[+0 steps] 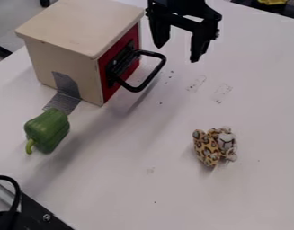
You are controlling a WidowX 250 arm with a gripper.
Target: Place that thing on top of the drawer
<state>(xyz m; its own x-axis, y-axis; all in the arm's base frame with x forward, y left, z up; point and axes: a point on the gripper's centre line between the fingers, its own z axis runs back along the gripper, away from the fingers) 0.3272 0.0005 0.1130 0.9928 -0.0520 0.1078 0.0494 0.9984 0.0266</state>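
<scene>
Black hardware [44, 213] sits nearest — beyond it, a green pepper [48, 130] and spotted toy [206, 148] lie on the surface [173, 193]. The fingers [198, 45] hang apart — near the drawer box [83, 27].

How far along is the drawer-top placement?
Done: no placement; the yellow-and-brown spotted figure and green bell pepper both sit on the white table.
In hand: nothing; the black two-finger gripper hangs open by the black drawer handle.
Left: grasp, lift, set on the pale wooden drawer box. Which object is meant, I can't tell.
</scene>
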